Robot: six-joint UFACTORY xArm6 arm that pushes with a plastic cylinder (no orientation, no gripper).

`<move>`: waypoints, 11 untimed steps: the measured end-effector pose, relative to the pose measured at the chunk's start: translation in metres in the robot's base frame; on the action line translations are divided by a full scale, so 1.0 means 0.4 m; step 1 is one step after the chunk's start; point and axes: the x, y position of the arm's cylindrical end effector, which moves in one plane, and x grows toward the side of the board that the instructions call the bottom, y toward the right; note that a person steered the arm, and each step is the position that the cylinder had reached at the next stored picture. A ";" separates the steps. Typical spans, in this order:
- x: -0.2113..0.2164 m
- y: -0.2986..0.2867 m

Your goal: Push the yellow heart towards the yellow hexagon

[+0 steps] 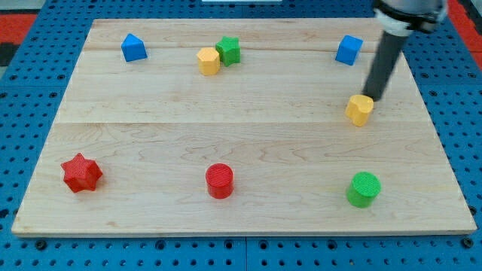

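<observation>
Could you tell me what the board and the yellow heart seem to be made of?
The board looks like pale, unvarnished wood: grain lines and plank seams run across it. The yellow heart, touched by my tip at its upper right, seems matte plastic or painted wood: uniform colour, no grain visible, so I cannot be sure.

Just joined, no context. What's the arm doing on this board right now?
A single arm with a rod is pushing blocks on a wooden board. My tip sits at the upper right edge of the yellow heart, at the view's right. The yellow hexagon lies far off toward the view's upper left, touching the green star. The heart is nowhere near it yet.
</observation>
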 end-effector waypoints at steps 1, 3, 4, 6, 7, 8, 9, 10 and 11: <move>0.044 0.042; 0.073 -0.212; 0.078 -0.372; 0.176 -0.540; 0.133 -0.648; 0.093 -0.624; 0.051 -0.614; 0.012 -0.591; -0.029 -0.557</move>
